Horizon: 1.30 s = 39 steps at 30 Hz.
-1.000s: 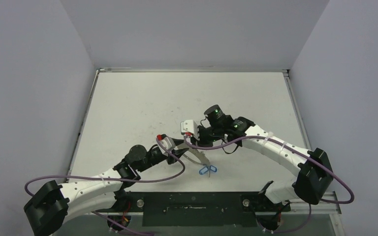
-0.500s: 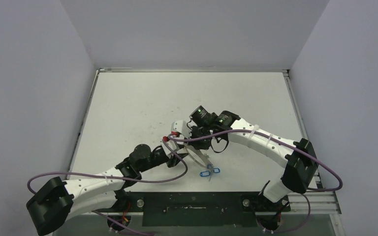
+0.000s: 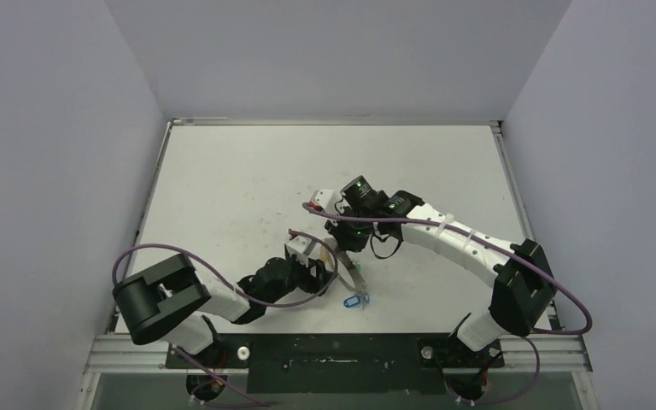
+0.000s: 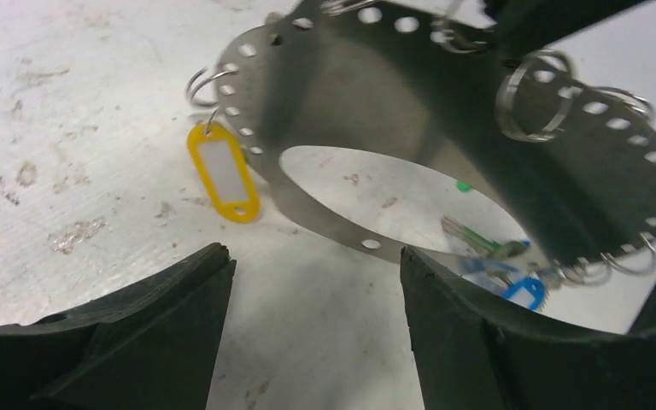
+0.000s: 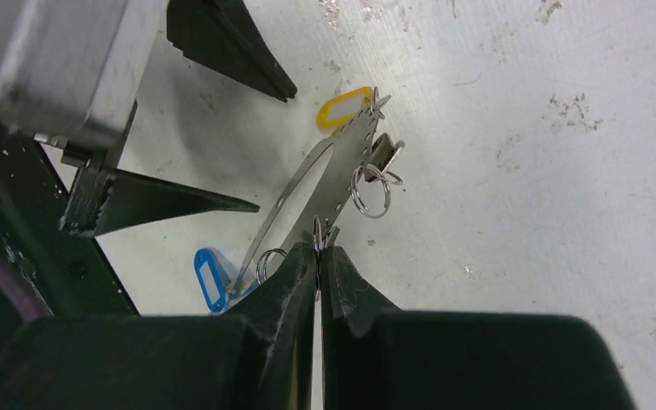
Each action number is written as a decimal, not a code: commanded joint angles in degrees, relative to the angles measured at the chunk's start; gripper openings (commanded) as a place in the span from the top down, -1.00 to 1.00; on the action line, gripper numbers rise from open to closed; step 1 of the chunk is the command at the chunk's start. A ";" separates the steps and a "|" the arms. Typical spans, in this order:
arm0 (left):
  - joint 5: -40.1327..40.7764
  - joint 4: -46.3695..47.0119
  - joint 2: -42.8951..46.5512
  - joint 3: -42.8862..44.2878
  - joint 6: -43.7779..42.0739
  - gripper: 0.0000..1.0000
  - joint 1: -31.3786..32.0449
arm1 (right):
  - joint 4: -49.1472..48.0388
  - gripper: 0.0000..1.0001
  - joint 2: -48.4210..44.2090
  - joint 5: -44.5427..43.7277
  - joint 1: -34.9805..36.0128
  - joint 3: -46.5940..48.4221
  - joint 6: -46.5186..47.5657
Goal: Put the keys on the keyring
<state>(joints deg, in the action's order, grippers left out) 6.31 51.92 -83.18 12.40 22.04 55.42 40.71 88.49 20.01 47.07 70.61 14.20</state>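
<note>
In the top view the left arm folds back on itself: from its base at the bottom left it leans out to a black elbow at the lower left. Its forearm then runs right, low and nearly level, to the left hand just below the centre. That hand's fingers stand wide apart with nothing between them. The right arm rises from the bottom right to an elbow at the right edge, then reaches left across the middle. The right hand tips downward in the frame, its fingers pressed tight together.
</note>
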 commanded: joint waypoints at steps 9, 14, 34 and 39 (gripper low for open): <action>13.86 34.16 -24.20 3.73 15.47 -0.43 0.46 | -4.97 1.00 -5.65 4.67 -3.30 -5.68 -6.78; 15.32 34.15 -27.11 5.77 11.01 -0.25 0.49 | -4.96 1.00 -6.52 4.80 -3.43 -6.54 -7.31; 1.26 24.35 -20.57 3.54 -11.18 1.00 -2.99 | 8.14 1.00 -3.95 1.02 -3.56 -0.80 -1.18; -3.52 18.32 -17.65 3.88 -12.76 1.00 -5.60 | 10.70 1.00 -3.46 0.90 -3.49 0.15 0.64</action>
<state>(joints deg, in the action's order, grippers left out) 7.35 77.82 -102.83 16.64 13.52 52.21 46.98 84.90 22.04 43.51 67.92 12.47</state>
